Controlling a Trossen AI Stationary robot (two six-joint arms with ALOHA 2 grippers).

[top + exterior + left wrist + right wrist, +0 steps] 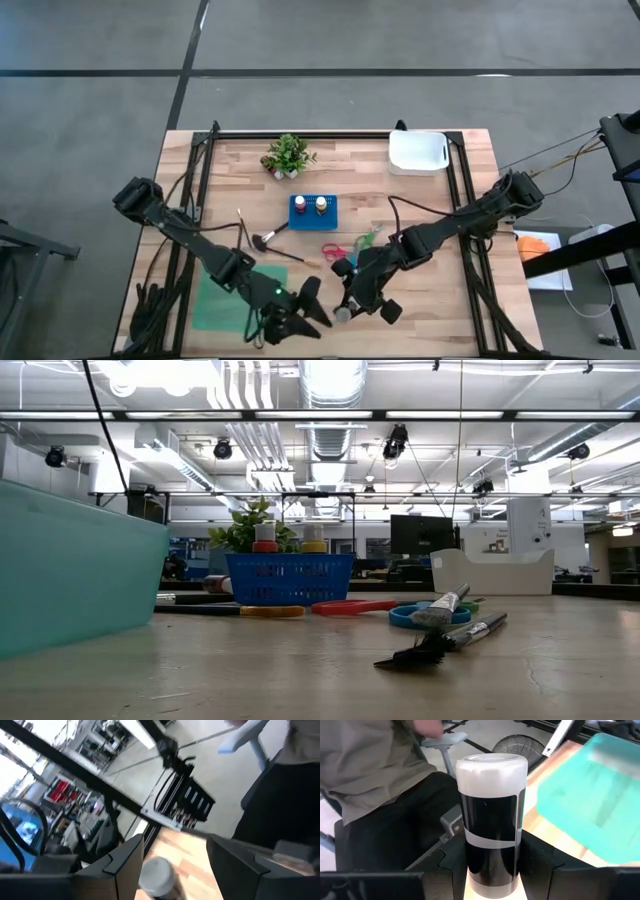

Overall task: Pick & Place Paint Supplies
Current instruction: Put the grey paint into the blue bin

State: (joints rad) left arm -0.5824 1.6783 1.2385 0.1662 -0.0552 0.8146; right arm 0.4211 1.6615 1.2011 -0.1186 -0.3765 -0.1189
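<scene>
a: containers, big to small?
b: white bin (417, 153), unclear what's inside. blue basket (313, 211) holds two bottles (310, 206).
a: grippers?
b: right gripper (345, 310) grasps white-capped bottle (491, 827) at front edge; left gripper (312, 300) spread beside it.

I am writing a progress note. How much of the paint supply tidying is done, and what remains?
Done: two paint bottles, red and yellow, stand in the blue basket.
In hand: the right gripper holds a white-capped black bottle between its fingers, near the table's front edge; the left gripper is close beside it, open.
Left: the brushes and the scissors lie on the table.
</scene>
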